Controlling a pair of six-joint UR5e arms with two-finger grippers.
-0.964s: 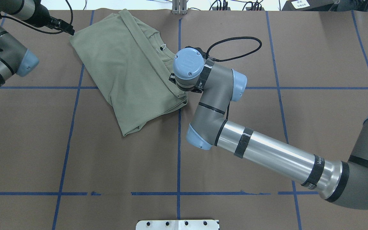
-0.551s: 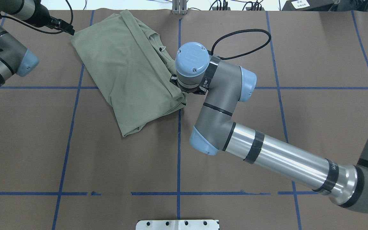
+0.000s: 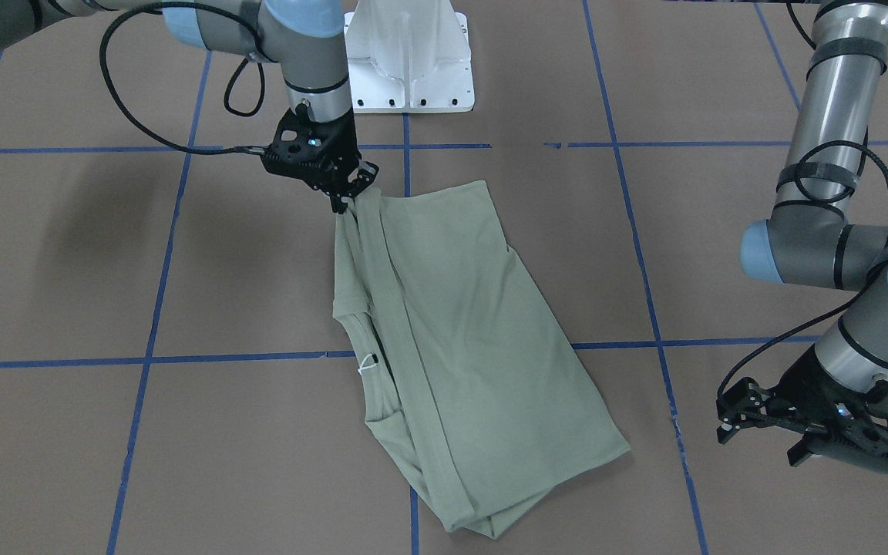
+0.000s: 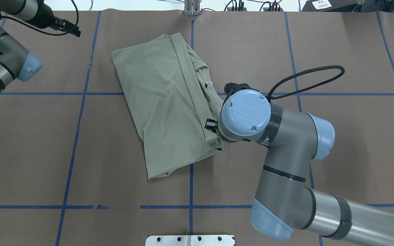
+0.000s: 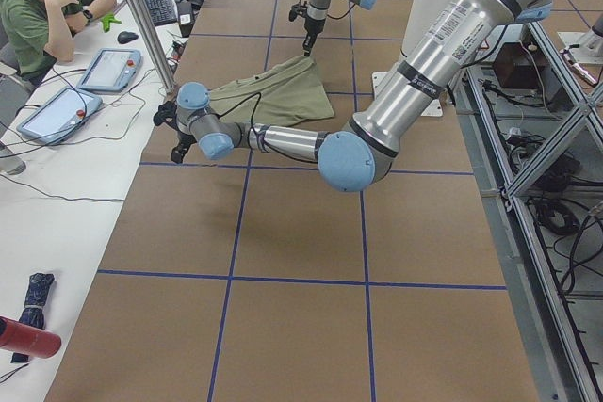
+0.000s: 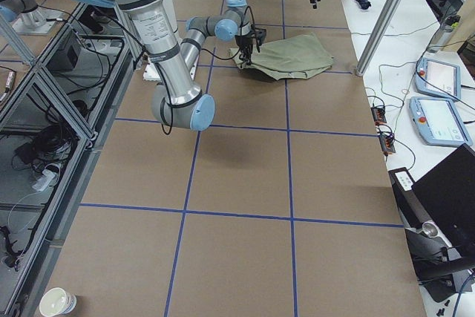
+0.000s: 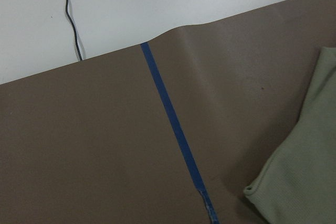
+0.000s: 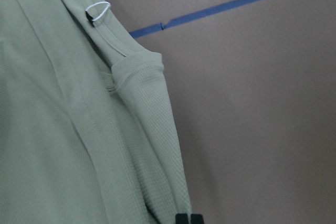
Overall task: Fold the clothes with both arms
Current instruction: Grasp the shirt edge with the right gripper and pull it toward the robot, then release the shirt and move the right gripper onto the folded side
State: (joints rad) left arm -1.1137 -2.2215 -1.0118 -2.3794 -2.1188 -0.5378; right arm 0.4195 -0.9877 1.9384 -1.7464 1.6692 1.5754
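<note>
Dragged since the earlier overhead frame, the shirt (image 4: 162,102) now lies nearer the robot and the table's centre line, well apart from the left gripper (image 4: 68,29).

Front-facing view: the right gripper (image 3: 345,199) pinches the shirt's (image 3: 459,339) corner nearest the robot, lifting it slightly. The rest lies folded lengthwise on the brown table (image 3: 105,270), with the white tag string (image 3: 368,363) at the neckline. The left gripper (image 3: 849,455) hangs spread and holds nothing.

Overhead view: the right wrist covers its gripper at the shirt's right edge.

Left side view: the shirt (image 5: 273,91) lies beyond the near arm.

Right side view: the right gripper (image 6: 252,53) meets the shirt's (image 6: 286,53) edge.

Left wrist view: a shirt corner (image 7: 304,171) lies beside a blue tape line (image 7: 173,124).

Right wrist view: the fingertips (image 8: 188,219) are clenched on the fabric (image 8: 63,129).
</note>
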